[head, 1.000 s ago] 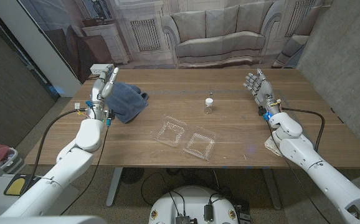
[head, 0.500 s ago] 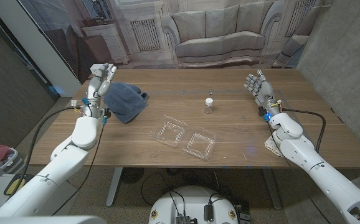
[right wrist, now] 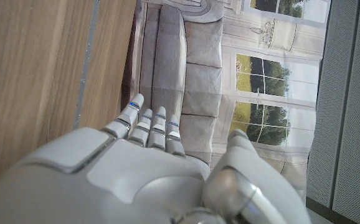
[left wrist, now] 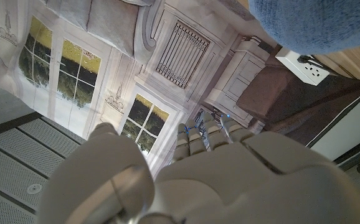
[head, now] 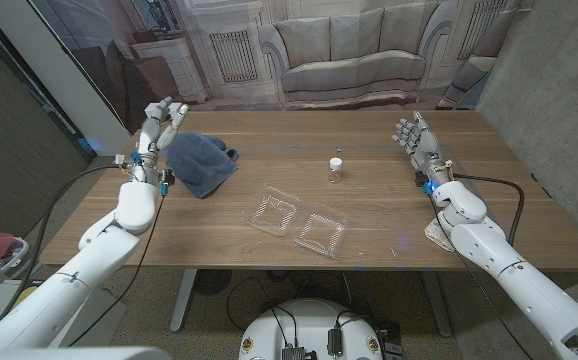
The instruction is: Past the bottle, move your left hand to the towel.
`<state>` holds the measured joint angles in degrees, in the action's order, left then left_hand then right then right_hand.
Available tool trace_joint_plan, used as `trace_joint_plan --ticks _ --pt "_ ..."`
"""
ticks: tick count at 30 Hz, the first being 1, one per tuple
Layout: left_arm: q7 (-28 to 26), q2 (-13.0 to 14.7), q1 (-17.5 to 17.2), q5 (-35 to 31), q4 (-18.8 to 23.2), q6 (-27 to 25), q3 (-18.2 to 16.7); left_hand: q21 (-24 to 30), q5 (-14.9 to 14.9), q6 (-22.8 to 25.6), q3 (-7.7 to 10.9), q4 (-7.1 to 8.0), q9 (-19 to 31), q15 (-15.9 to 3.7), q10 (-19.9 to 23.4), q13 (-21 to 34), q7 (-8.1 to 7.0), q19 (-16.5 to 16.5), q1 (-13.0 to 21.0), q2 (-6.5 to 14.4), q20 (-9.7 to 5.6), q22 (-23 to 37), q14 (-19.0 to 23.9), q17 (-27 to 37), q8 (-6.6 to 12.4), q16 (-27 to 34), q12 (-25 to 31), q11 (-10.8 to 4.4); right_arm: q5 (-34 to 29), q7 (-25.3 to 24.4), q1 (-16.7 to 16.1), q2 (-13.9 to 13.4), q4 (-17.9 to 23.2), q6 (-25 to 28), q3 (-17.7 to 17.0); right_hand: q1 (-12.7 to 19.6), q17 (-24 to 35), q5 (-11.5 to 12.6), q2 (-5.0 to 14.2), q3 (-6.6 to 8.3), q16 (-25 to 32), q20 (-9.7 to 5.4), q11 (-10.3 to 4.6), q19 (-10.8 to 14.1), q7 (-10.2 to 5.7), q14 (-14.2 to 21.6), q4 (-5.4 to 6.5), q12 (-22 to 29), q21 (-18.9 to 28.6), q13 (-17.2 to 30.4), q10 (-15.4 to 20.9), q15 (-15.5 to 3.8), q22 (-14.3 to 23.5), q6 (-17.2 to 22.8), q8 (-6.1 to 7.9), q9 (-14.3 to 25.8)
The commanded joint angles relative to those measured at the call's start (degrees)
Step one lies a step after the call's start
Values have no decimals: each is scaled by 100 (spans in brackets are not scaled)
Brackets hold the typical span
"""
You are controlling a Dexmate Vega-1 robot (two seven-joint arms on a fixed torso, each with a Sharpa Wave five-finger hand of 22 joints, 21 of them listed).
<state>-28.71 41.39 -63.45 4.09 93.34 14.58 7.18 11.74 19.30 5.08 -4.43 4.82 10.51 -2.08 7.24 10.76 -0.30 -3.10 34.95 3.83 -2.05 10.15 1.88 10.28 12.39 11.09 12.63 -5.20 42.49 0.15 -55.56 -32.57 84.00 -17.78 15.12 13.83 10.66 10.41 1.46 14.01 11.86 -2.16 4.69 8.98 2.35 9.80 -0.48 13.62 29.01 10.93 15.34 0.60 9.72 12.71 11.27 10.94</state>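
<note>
Left hand [head: 161, 118] stands raised at the table's far left, fingers apart and holding nothing, just beside the left edge of the blue towel [head: 203, 163]. It does not touch the cloth. The towel lies crumpled on the left of the wooden table [head: 369, 215]. In my judgement the reach is not nearly complete; the lowering to the towel remains. Right of the towel lies an open clear clamshell container [head: 297, 222], and beyond it a small bottle [head: 336, 170] stands upright near mid-table, well apart from both hands. Right hand [head: 416, 139] stands at the far right, fingers apart, empty. Behind the table hangs a printed backdrop [head: 349, 45] showing a sofa and panelling.
</note>
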Motion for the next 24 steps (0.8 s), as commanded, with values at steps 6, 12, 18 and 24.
trace_joint_plan --ticks 6,12,18,24 --pt "-602 75 155 -628 -144 -275 60 45 53 73 -44 20 18 -159 98 12 -11 85 16 -47 -215 11 108 12 -2 25 7 13 151 1 -133 -1 131 -11 -101 6 14 24 -17 -34 -12 -65 -15 50 -4 47 -13 43 -16 15 88 -6 30 45 37 17" --pt "-916 113 223 -1008 -174 -587 159 58 75 133 -60 16 19 -166 146 13 -55 144 25 -54 -230 10 167 12 9 36 14 -24 87 -98 -174 -3 226 -27 -104 7 13 25 -17 -37 -2 -64 -20 85 -11 90 -18 52 -25 15 121 -19 31 73 45 17" --pt "-1116 214 227 -1308 -38 -1105 230 54 95 143 -72 11 19 -187 171 13 -65 156 36 -59 -232 10 192 13 3 35 14 -57 88 -117 -179 -2 244 -10 -103 8 12 25 -16 -40 -2 -74 -26 111 -10 106 -21 56 -33 15 140 -37 31 94 51 17" --pt "-1275 319 238 -1582 144 -1672 304 49 112 164 -81 8 20 -203 189 14 -78 161 43 -62 -231 10 211 13 3 35 13 -65 100 -152 -193 -64 296 88 -124 8 12 26 -15 -42 -3 -74 -26 120 -9 113 -23 55 -42 14 146 -25 32 97 50 17"
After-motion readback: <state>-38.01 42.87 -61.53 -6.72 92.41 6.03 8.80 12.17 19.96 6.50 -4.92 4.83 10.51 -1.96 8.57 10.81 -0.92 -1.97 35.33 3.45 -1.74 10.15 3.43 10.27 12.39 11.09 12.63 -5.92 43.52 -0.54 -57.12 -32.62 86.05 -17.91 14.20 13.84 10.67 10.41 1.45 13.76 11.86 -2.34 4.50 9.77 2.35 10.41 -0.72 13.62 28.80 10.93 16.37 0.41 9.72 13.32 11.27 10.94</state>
